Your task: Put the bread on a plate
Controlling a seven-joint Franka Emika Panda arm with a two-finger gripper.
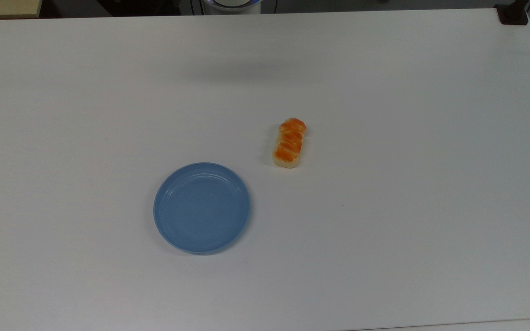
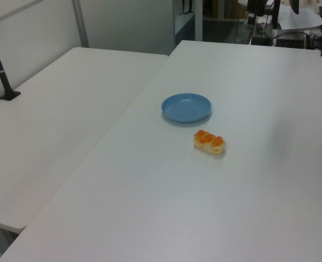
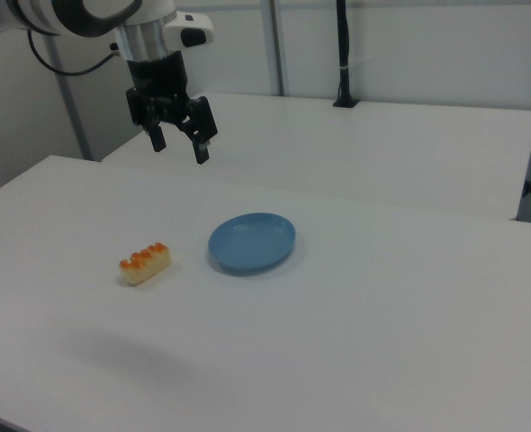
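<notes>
The bread (image 1: pixel 289 143), an orange-topped braided bun with pale sides, lies on the white table (image 1: pixel 384 230), up and to the right of the plate in the top view. It also shows in the left view (image 2: pixel 209 142) and the right view (image 3: pixel 145 263). The light-blue plate (image 1: pixel 202 208) (image 2: pixel 186 107) (image 3: pixel 251 242) sits bare, apart from the bun. My gripper (image 3: pixel 179 146) appears in the right view and, in part, at the left view's top edge, hanging high above the table, beyond the bread and plate, open with nothing between its fingers.
A second white table (image 2: pixel 57 125) adjoins at the left view's left, with a black clamped pole (image 2: pixel 0 71) on it. The same black pole (image 3: pixel 342 54) stands on the far table in the right view. A dark clamp (image 1: pixel 513 14) sits at the top view's upper right corner.
</notes>
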